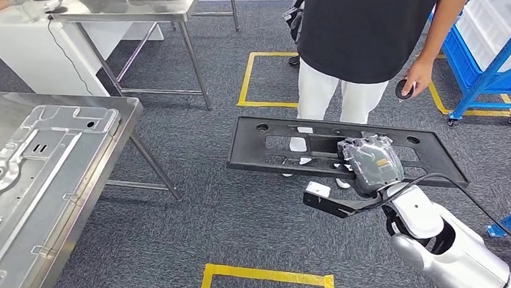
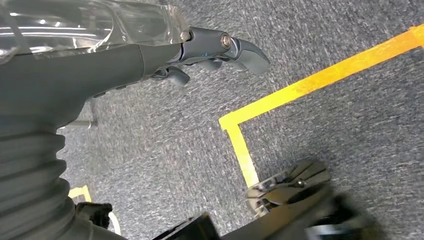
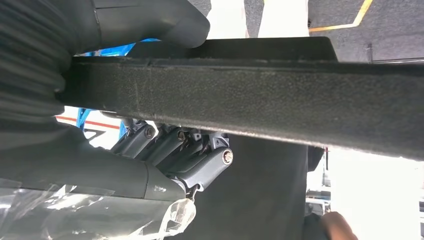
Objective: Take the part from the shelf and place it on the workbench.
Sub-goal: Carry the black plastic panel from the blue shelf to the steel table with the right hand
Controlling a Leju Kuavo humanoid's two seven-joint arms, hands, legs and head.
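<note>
A long flat black plastic part (image 1: pixel 286 146) with cut-outs hangs level over the grey carpet, held near its front edge by my right hand (image 1: pixel 371 163). In the right wrist view the part's black edge (image 3: pixel 260 100) runs between the thumb and the curled fingers (image 3: pixel 200 155), which clamp it. The steel workbench (image 1: pixel 117 135) stands at the left and carries a large stamped metal panel (image 1: pixel 33 169). My left hand (image 2: pixel 200 52) hangs over the carpet with its fingers loosely curled and nothing in them.
A person in a black shirt and white trousers (image 1: pixel 360 46) stands just beyond the part, one hand holding a small dark object (image 1: pixel 405 88). Blue shelving (image 1: pixel 493 59) is at the right, another steel table (image 1: pixel 147 17) behind. Yellow tape squares (image 1: pixel 266 275) mark the floor.
</note>
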